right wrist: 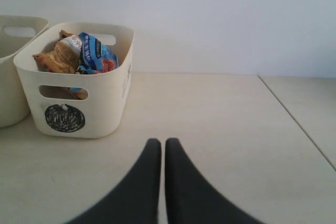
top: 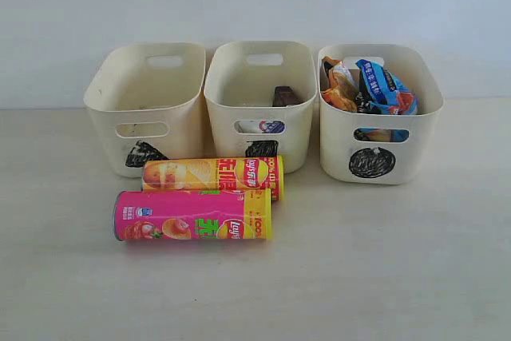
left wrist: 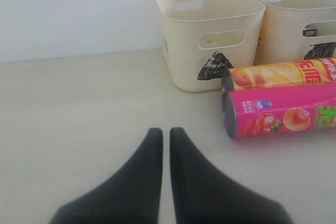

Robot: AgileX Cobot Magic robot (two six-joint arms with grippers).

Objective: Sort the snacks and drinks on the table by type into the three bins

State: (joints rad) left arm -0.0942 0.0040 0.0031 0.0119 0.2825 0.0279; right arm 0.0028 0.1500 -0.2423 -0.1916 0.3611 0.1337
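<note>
Your left gripper [left wrist: 164, 132] and right gripper [right wrist: 159, 141] both have their jaws pressed together with nothing between them, each held well above the table [top: 383, 269]. You have the pink can [top: 192, 215] and the yellow-orange can [top: 211, 175] lying on their sides on the table, touching along their length, just in front of the triangle bin [top: 102, 89] and the square bin [top: 299, 129]. In the square bin sit the dark purple carton [top: 285, 97] and the white and blue carton [top: 261, 126], the latter only partly in view, while the circle bin [top: 415, 145] holds the blue bag [top: 382, 81] and the orange bag [top: 339, 93].
</note>
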